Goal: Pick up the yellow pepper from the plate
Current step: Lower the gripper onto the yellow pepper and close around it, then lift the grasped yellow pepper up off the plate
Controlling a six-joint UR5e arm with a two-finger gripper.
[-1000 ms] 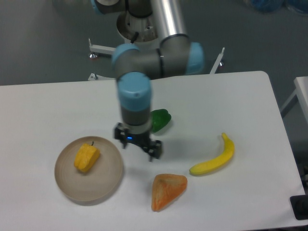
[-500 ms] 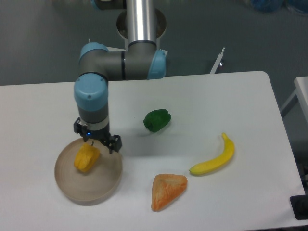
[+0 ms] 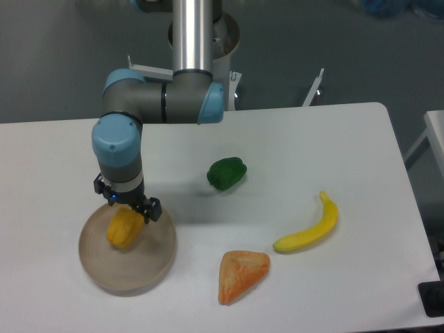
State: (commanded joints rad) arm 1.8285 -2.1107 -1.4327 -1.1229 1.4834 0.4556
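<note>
The gripper [image 3: 127, 208] is seen pointed straight down over the yellow pepper [image 3: 124, 228], its dark body hiding the pepper's upper end; how far its fingers are parted, and whether anything is gripped, cannot be told from this view. The pepper, a small blocky yellow-orange piece, is lying inside the round beige plate [image 3: 142, 267] on the white table [image 3: 347, 146]. The arm is bent at the wrist, with the grey forearm held level behind it
</note>
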